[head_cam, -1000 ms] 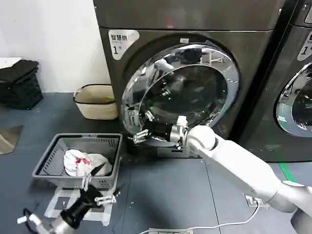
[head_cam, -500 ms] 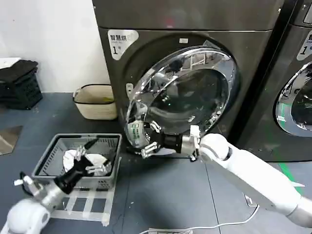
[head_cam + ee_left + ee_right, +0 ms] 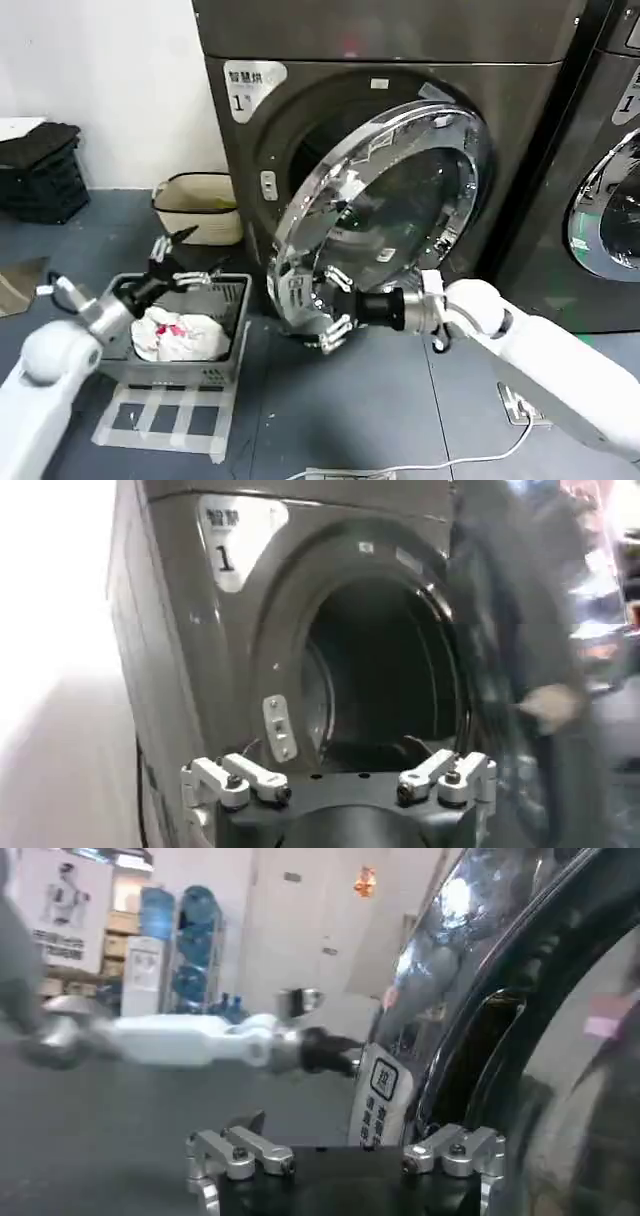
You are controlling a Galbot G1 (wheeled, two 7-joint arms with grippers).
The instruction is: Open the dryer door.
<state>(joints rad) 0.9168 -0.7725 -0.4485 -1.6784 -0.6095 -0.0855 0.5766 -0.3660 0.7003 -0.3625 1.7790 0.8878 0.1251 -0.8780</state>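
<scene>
The dryer door [image 3: 390,210], a chrome ring around dark glass, stands swung partly out from the dark drum opening [image 3: 285,150]. My right gripper [image 3: 333,307] is at the door's lower left rim, fingers spread and open beside the white handle label [image 3: 378,1088]. The chrome ring [image 3: 480,928] runs close past it in the right wrist view. My left gripper [image 3: 176,258] hovers open above the grey basket, left of the dryer. From the left wrist view I look into the drum opening [image 3: 385,670], and the door [image 3: 520,680] is a blurred edge beside it.
A grey laundry basket [image 3: 225,283] with white and red clothes [image 3: 175,335] sits on the floor at the left. A beige tub [image 3: 195,205] stands by the wall. A second machine [image 3: 600,200] is at the right. A white cable [image 3: 450,462] lies on the floor.
The door has swung further out from the dryer, and my right gripper has moved with its lower rim toward me. My left arm has risen above the basket.
</scene>
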